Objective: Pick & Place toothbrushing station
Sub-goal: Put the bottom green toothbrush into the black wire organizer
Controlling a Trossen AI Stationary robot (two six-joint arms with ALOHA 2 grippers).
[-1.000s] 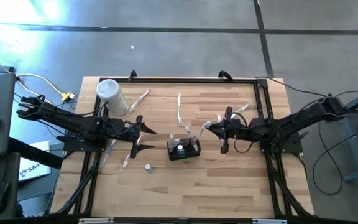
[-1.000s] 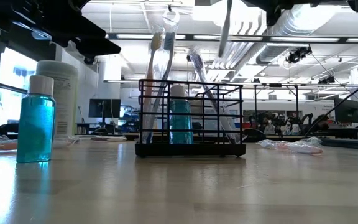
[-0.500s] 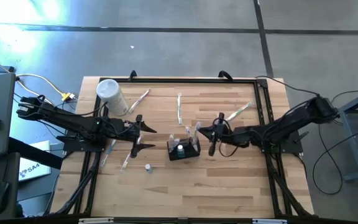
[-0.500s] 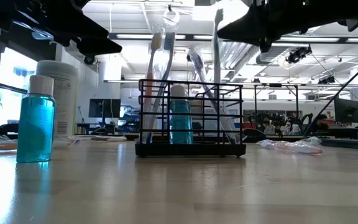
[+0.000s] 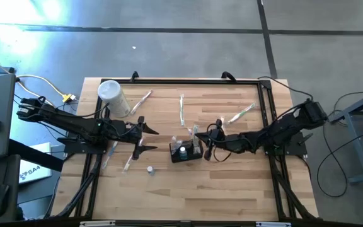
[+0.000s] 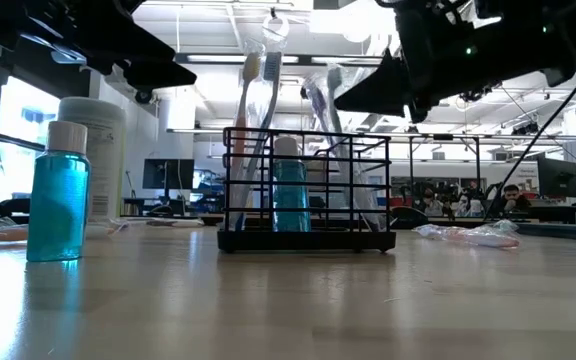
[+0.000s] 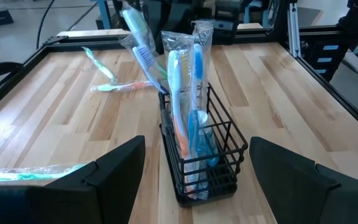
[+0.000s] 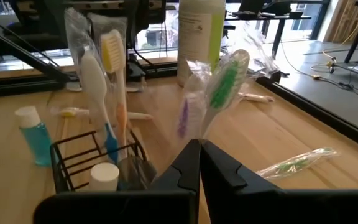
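Note:
The toothbrushing station, a black wire holder point(image 5: 186, 152) point(image 6: 306, 190) point(image 7: 201, 158) point(image 8: 95, 158), stands on its base at mid-table. It holds wrapped toothbrushes and a small blue bottle. My right gripper point(image 5: 201, 139) point(image 8: 199, 163) is at the holder's right end, shut on a wrapped toothbrush with green bristles point(image 8: 225, 81) point(image 6: 334, 85). My left gripper point(image 5: 149, 140) point(image 7: 194, 155) waits open a little to the holder's left, touching nothing. My right gripper pinches the wrapped toothbrush's handle point(image 8: 197, 134) between its two shut fingers, through the plastic wrapper. The fingers come about level from the table's right side and lie across the brush. The brush stands nearly upright, head up. Its lower part drops behind the holder's wires at the right end.
A tall white canister point(image 5: 112, 94) point(image 6: 98, 150) stands at the far left. A small blue bottle point(image 5: 150, 169) point(image 6: 58, 190) stands near the holder's front left. Wrapped toothbrushes lie loose on the wood point(image 5: 181, 110) point(image 5: 241, 113) point(image 5: 140, 99) point(image 5: 128, 162).
My right gripper has come down and toward the table's left, up to the holder's right end, staying shut on the toothbrush. The brush has sunk from above the holder until its lower part is among the wires.

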